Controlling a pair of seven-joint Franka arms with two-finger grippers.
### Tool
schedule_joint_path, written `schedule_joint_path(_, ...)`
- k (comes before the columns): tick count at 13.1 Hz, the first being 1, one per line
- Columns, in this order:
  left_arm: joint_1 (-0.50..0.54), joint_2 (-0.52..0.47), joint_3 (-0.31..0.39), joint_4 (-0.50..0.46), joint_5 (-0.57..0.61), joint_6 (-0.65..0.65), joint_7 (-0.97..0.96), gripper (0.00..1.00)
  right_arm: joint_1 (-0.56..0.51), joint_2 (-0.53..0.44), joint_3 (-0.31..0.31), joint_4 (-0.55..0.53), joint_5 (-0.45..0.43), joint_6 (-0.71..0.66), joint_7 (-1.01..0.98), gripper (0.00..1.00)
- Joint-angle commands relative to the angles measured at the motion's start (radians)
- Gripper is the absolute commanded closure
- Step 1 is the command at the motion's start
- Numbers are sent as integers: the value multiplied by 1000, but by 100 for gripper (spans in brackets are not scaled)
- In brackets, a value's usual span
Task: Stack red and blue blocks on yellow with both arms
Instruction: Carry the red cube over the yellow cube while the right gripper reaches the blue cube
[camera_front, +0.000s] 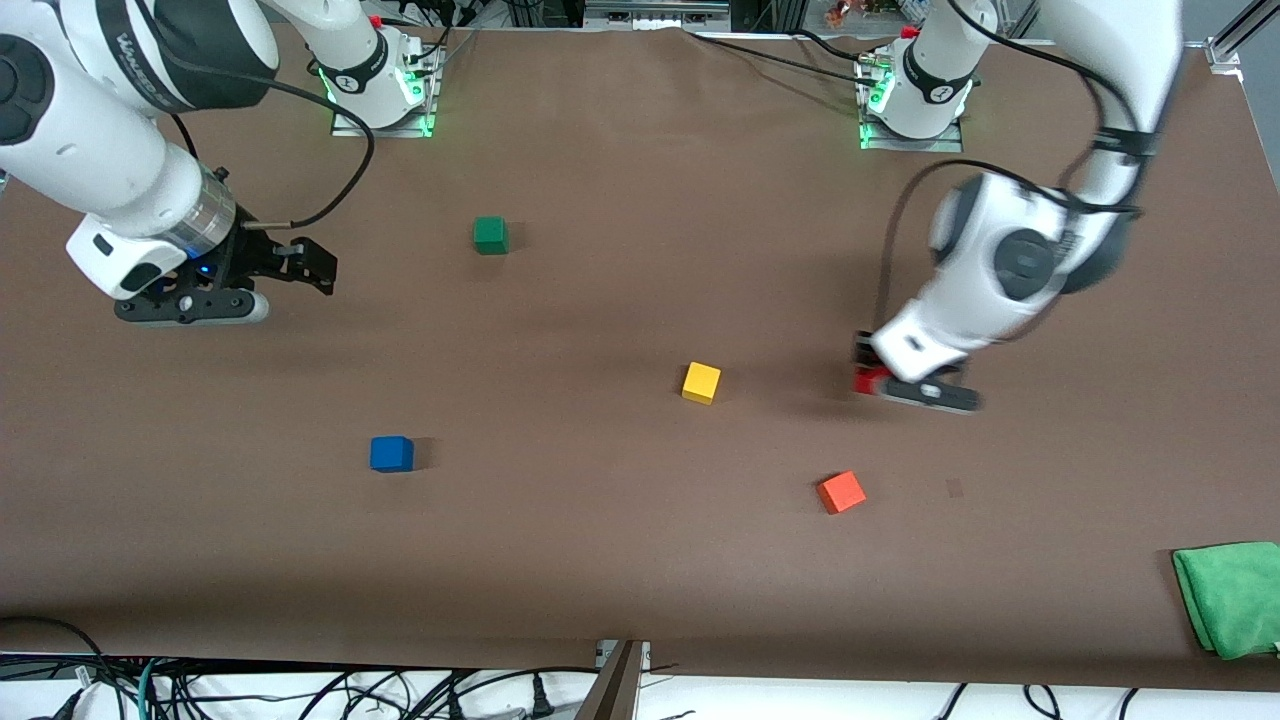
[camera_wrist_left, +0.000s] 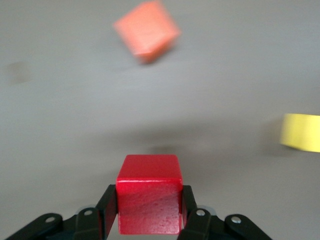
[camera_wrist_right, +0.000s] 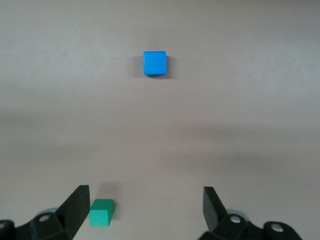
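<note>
Front view: the left gripper (camera_front: 868, 378) pinches the red block (camera_front: 866, 381) near the yellow cube (camera_front: 701, 382); the blue block (camera_front: 391, 453) sits toward the right arm's end.

Left wrist view: fingers (camera_wrist_left: 107, 207) clamp red.

Right wrist view: the right gripper (camera_wrist_right: 145, 207) hangs wide open, empty.

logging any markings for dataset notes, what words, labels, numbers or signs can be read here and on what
White lettering on the dark band of the right arm: too slanted and small to read.
Round marks on the right arm's base and the left arm's base: too small to read.
Red block, blue block, yellow block, orange-red cube, green cube: no text.
</note>
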Motion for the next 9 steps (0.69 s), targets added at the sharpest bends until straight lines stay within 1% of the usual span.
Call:
schedule_joint_path(1,-147,77,14,137,6,-69,-157,100,-5,170,0,7,-14,184,-2,0)
schedule_joint_path(3,-231,139,16,222,7,-87,-282,100,-9,286,0,7,0,359,2,1)
schedule_joint_path(6,-323,241,19,322,7,-89,-354,100,-17,456,-1,12,3,583,2,1)
schedule_joint_path(7,-336,266,19,346,7,-89,-370,100,-32,498,0,21,6,640,-5,1)
schedule_joint_path(9,-357,304,22,371,9,-89,-377,100,-54,526,0,24,29,652,-20,1)
